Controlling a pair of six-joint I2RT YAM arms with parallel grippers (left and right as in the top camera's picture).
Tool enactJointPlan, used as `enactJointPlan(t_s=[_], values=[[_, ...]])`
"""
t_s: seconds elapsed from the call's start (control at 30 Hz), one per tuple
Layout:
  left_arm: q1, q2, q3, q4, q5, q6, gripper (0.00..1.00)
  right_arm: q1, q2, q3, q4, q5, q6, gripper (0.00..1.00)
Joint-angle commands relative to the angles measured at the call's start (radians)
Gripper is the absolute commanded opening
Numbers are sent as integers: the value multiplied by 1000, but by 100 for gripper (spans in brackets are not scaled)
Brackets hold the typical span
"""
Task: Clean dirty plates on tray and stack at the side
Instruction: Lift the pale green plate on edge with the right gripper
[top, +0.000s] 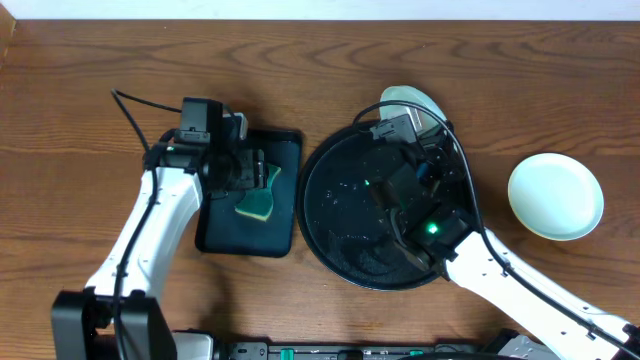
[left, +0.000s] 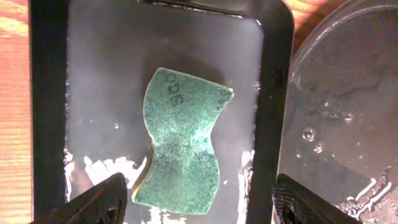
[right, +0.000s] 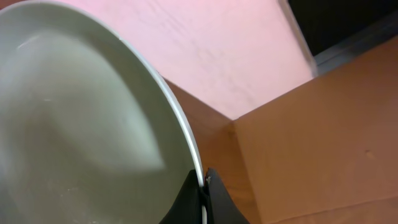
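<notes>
1. overhead: both arms sit highest. left gripper (top: 252, 175) hangs over the small rectangular black tray (top: 285, 150), fingers spread, with the green sponge (top: 258, 202) lying in that tray just beside them. right gripper (top: 400, 125) reaches across the round black tray (top: 335, 215) and pinches a pale mint plate (top: 412, 98), which is tilted up at the tray's far rim. a second pale plate (top: 556, 196) lies flat on the wooden tabletop (top: 80, 90), well apart to the right of the round tray.
2. left wrist: the fingertips (left: 99, 202) stand wide apart and hold nothing. the sponge (left: 183, 146) lies green side up on the wet floor of the rectangular tray (left: 112, 62). the round tray's wet surface (left: 348, 93) shows at the right.
3. right wrist: the fingers (right: 214, 202) are clenched on the rim of the pale mint plate (right: 74, 124), which is tilted and fills the left of the view.
</notes>
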Motion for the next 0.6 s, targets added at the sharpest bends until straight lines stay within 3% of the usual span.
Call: enactJointPlan(t_s=[0.0,0.2,0.37,0.57], values=[[2,-2,-8,-22,-9,-5,76,16,-20,14,11,61,-48,1],[2,-2,-8,-28,-9,-5,76,16,-19,14,11,67,-41,1],[2,-2,-8,-29,-9,-5,76,-19,-19,14,-55,7,171,1],[2,-2,-8,-29,-9,-5,76,-190,-19,14,-310,-387,573,1]])
